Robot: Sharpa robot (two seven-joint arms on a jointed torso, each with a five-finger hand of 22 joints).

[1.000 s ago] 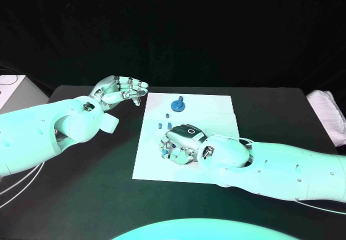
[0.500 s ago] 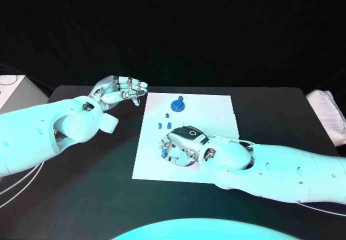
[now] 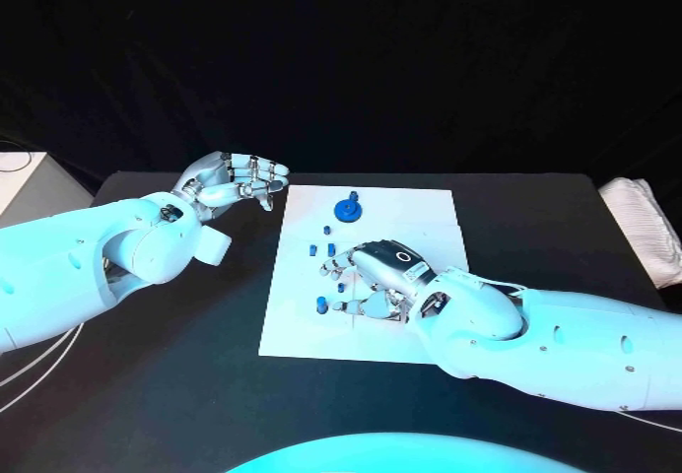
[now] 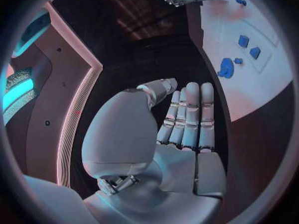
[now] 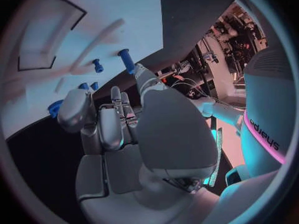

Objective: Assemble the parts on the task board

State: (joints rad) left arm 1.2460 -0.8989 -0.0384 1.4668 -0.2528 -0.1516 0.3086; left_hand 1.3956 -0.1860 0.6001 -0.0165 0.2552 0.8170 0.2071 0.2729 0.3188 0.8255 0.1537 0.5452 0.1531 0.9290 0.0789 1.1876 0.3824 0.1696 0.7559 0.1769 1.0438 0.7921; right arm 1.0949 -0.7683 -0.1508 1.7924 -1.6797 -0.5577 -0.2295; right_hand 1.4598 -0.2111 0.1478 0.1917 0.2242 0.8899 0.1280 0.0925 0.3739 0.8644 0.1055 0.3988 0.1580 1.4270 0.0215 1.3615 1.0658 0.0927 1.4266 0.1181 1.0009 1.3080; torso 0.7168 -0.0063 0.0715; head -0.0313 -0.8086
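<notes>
Head view: white task board (image 3: 412,222) lies mid-tabletop (image 3: 170,374). Right hand (image 3: 373,281) is palm-down over the board's near-left part, fingers curled; whether it grips a part cannot be told here. A small blue part (image 3: 322,304) lies just left of its fingertips. Blue round part (image 3: 350,208) with an upright stub stands at the far side of the board; small blue pegs (image 3: 325,239) lie between it and the right hand. Left hand (image 3: 231,180) is raised off the board's far-left corner, fingers curled inward, nothing in them.

Left wrist view: left hand (image 4: 181,129) with fingers straight and pressed together, thumb folded alongside, holding nothing. Blue round part (image 4: 225,67) and several small blue pieces (image 4: 248,46) on the board.

Right wrist view: right hand (image 5: 118,129) over the board, fingers bent; blue peg (image 5: 126,61) and a smaller blue peg (image 5: 97,65) lie just beyond the fingertips. Grip cannot be told.
</notes>
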